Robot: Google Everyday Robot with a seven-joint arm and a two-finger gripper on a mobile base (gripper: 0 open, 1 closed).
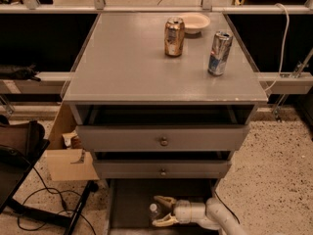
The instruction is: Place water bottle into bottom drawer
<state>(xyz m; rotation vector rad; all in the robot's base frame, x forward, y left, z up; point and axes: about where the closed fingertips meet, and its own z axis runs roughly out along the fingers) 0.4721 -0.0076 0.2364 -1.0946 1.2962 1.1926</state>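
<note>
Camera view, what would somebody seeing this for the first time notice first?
Low in the frame, the gripper reaches into the open bottom drawer, right at the water bottle inside it. Above, on the grey cabinet top, stand a gold can and a blue-silver can, with a pale bowl near the far edge.

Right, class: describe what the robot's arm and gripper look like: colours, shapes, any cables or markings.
The gripper, low in the picture over the bottom drawer, is glossy cream-tan. Behind it sits a short white cylindrical wrist, joined to a smooth pale grey tubular arm curving in from the lower right. No cables or markings show.
</note>
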